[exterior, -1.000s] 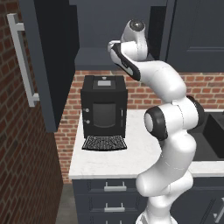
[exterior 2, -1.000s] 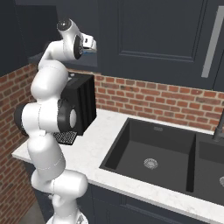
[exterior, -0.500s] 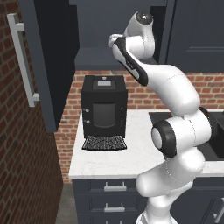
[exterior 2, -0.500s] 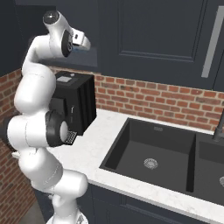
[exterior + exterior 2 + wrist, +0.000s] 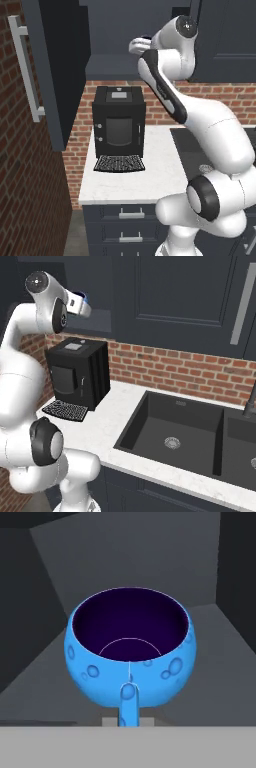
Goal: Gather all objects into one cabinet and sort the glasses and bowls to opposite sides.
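While I carry the blue vessel (image 5: 130, 649) up at the cabinet's (image 5: 115, 30) shelf, my gripper (image 5: 82, 306) is closed tight on its handle.
Left stands the open door (image 5: 52, 75), right the cabinet wall; I'd keep it level, and draw it back out of the cabinet without letting go.

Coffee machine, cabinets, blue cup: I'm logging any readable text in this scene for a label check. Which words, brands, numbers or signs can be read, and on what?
None can be read.
Coffee machine: a pale panel on its top, too small to tell if it bears any text.
Blue cup at the gripper: raised bubble spots, no lettering.
Cabinet door and brick wall: no labels or signs.
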